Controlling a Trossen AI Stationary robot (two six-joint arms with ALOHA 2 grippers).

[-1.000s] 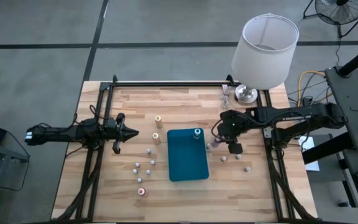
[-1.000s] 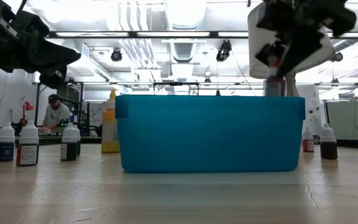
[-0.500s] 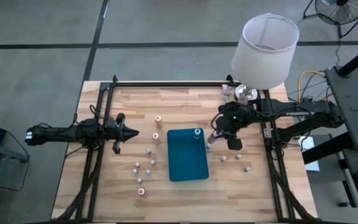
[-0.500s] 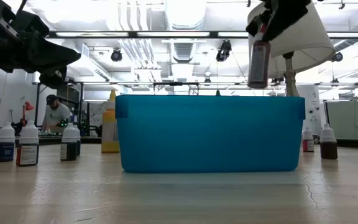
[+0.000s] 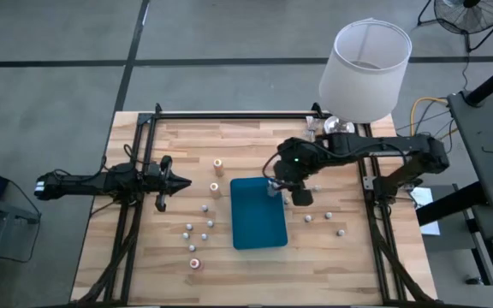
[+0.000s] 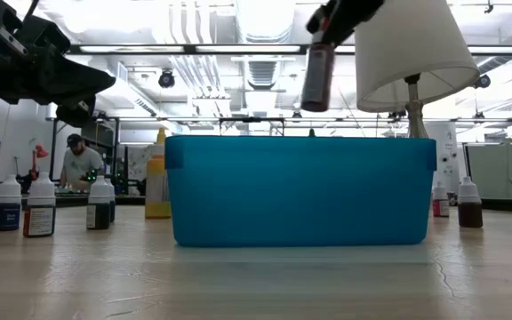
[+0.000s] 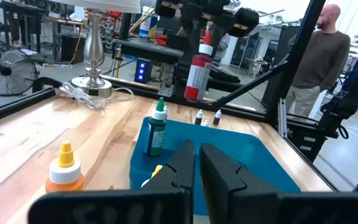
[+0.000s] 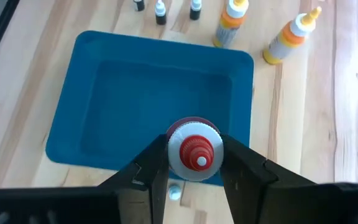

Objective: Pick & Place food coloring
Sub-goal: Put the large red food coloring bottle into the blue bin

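A red-capped bottle (image 8: 195, 151) hangs upright in the air above the tray's end; small bottles (image 5: 205, 224) stand scattered on the worktop.

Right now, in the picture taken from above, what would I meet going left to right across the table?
Left pincer → orange-topped bottles → teal tray → right pincer holding a red-topped food coloring bottle over the tray's edge → several small bottles → lamp.
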